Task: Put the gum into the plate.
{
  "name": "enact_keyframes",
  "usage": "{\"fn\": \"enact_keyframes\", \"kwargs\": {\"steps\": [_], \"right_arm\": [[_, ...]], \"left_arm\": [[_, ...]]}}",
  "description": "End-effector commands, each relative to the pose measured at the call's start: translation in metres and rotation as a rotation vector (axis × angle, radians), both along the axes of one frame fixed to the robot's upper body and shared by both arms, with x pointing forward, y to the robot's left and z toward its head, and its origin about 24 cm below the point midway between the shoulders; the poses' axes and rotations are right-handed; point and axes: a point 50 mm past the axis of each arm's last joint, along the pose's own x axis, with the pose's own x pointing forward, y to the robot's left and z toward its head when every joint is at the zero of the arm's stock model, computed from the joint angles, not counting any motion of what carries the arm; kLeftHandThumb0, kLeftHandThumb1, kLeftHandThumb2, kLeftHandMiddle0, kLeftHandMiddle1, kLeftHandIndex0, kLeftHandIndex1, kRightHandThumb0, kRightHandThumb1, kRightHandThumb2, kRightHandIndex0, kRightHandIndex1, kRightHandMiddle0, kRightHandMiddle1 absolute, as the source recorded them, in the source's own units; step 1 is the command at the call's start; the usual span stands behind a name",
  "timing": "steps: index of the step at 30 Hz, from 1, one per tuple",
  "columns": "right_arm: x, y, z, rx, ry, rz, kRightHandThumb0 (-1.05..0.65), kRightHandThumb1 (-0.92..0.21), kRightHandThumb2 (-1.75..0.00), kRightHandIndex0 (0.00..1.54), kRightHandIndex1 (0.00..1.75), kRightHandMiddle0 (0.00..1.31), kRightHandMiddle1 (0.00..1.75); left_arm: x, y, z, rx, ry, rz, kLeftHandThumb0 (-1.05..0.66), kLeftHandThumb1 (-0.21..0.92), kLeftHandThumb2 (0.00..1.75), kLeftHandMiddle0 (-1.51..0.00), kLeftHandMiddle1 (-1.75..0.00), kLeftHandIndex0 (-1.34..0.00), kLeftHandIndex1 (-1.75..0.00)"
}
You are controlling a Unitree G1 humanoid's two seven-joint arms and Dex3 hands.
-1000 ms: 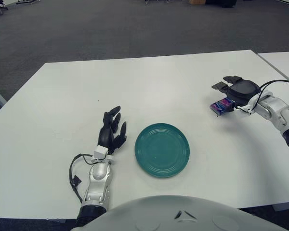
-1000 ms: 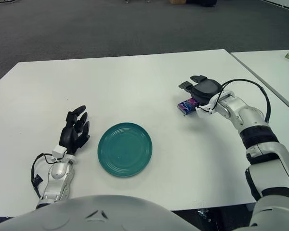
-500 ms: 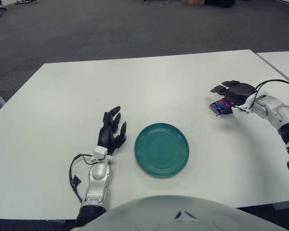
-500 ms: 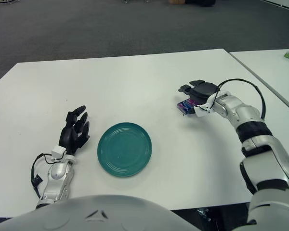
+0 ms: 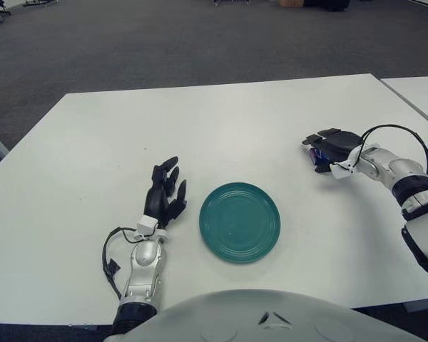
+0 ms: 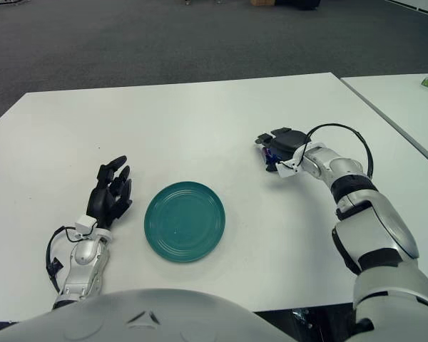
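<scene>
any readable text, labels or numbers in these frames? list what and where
None can be read.
Gum pack: purple-blue print, mostly covered by the right hand; too small to read.
Green plate: plain, no marking.
Left hand, left of the plate: white tag at its wrist, no legible text.
White table: no marking.

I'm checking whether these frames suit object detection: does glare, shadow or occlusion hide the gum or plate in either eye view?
Left eye view: even lighting, no glare on the green plate; the gum is mostly covered by the right hand. Right eye view: the same occlusion, only a purple sliver showing; soft shadows only. The left hand shows left of the plate.
</scene>
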Motion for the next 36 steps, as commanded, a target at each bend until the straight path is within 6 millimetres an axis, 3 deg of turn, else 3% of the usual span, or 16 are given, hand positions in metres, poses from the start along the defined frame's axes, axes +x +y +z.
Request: {"fn": "enact_keyframes", "kwargs": {"steps": [1, 12, 18, 25, 26, 28, 33, 36], "right_arm": [[-0.003, 0.005, -0.005, 0.021, 0.040, 0.017, -0.74, -0.92, -0.35, 0.29, 0.06, 0.00, 0.62], [-0.010, 0.004, -0.015, 0.070, 0.082, -0.019, -0.74, -0.92, -0.40, 0.33, 0.06, 0.00, 0.62], [-0.013, 0.002, -0.021, 0.077, 0.083, -0.038, -0.73, -0.92, -0.43, 0.35, 0.06, 0.00, 0.72], [-0.014, 0.000, -0.024, 0.118, 0.055, -0.073, -0.72, -0.92, -0.48, 0.45, 0.10, 0.03, 1.36], [-0.015, 0.000, -0.025, 0.130, 0.048, -0.079, -0.65, -0.91, -0.50, 0.46, 0.15, 0.07, 1.44], [-0.016, -0.001, -0.026, 0.149, 0.037, -0.092, -0.48, -0.87, -0.57, 0.41, 0.49, 0.17, 1.62], [-0.016, -0.003, -0.026, 0.204, 0.006, -0.138, -0.39, -0.80, -0.67, 0.33, 1.07, 0.26, 1.72], [-0.016, -0.003, -0.027, 0.229, -0.005, -0.165, -0.38, -0.78, -0.71, 0.31, 1.31, 0.28, 1.74]], "left_arm": [[-0.012, 0.007, -0.015, 0.009, 0.087, 0.005, -0.84, 0.92, 0.60, -0.37, -0.01, 0.00, -0.84], [-0.011, 0.010, -0.015, 0.009, 0.089, -0.006, -0.85, 0.92, 0.64, -0.37, -0.01, 0.00, -0.88], [-0.010, 0.011, -0.015, 0.009, 0.090, -0.007, -0.85, 0.92, 0.64, -0.37, -0.01, 0.00, -0.88], [-0.010, 0.012, -0.015, 0.000, 0.091, -0.004, -0.85, 0.92, 0.64, -0.38, -0.01, 0.00, -0.88], [-0.010, 0.013, -0.014, -0.002, 0.090, -0.004, -0.85, 0.92, 0.64, -0.38, -0.01, 0.00, -0.87], [-0.010, 0.014, -0.014, -0.005, 0.087, -0.001, -0.85, 0.92, 0.64, -0.38, -0.01, 0.00, -0.87], [-0.011, 0.016, -0.015, -0.003, 0.088, 0.007, -0.84, 0.92, 0.64, -0.38, -0.01, 0.00, -0.87], [-0.010, 0.017, -0.015, -0.002, 0.090, 0.010, -0.84, 0.92, 0.64, -0.38, -0.01, 0.00, -0.88]]}}
